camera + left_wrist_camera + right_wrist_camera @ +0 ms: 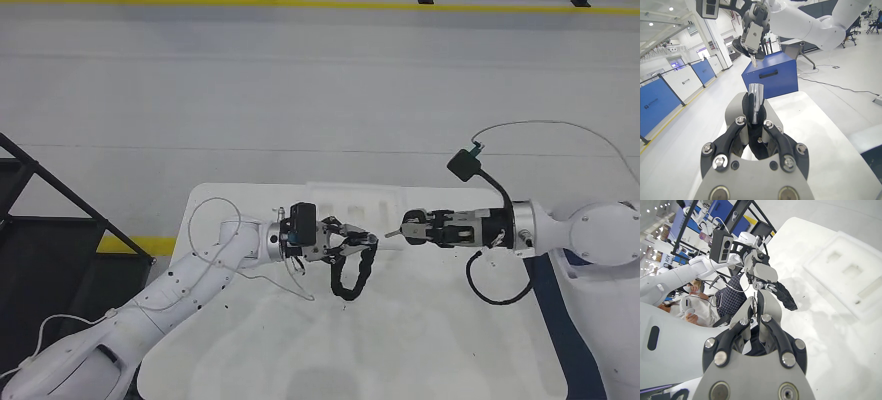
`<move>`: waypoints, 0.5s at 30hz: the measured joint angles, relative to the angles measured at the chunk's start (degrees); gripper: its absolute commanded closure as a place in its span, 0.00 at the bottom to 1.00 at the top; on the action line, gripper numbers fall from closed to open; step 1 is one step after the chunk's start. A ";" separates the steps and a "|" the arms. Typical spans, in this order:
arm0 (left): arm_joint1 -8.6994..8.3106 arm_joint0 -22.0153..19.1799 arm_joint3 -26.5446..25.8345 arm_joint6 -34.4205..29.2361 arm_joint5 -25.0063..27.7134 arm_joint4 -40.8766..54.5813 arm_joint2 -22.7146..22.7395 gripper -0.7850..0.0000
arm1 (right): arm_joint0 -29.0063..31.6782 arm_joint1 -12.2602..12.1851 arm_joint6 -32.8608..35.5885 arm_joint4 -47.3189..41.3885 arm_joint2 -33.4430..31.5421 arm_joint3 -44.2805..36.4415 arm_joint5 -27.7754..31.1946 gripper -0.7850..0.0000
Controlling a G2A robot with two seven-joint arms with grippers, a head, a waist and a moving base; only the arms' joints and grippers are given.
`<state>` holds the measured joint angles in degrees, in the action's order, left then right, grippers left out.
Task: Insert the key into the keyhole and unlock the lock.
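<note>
Two grippers are closed: the left gripper (354, 242) on a chrome cylinder lock with black cable (755, 100), the right gripper (403, 230) on a small silver key (754, 61) — held apart at the lock's three o'clock in the top view.

key (754, 62) head: buried between the fingers of the right gripper (755, 300); just the blade pokes out.
key teeth: too small to make out in the top view.
lock (755, 98) lower end: covered by the pads of the left gripper (755, 107).
cable (786, 297): one end runs behind the left gripper's body.
foam tray (866, 256): cut off by the right wrist view's edge.
</note>
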<state>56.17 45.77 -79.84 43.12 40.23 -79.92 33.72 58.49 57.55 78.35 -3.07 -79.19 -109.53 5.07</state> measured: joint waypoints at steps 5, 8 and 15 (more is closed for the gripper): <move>1.44 0.00 0.36 5.02 -4.26 -4.03 -1.23 1.00 | -0.58 -0.75 2.56 6.43 -0.04 -6.78 -4.56 1.00; 2.47 -0.10 1.76 8.20 -6.71 -6.19 -2.22 1.00 | -0.45 -1.07 2.71 8.58 -0.12 -8.67 -6.18 1.00; 5.14 -0.25 6.58 11.23 -10.28 -5.54 -3.71 1.00 | 0.47 -1.74 2.58 11.40 -0.24 -12.02 -7.92 1.00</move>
<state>61.31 45.53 -73.26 54.35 29.95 -85.46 30.01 58.96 55.81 80.93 8.33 -79.44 -121.55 -2.85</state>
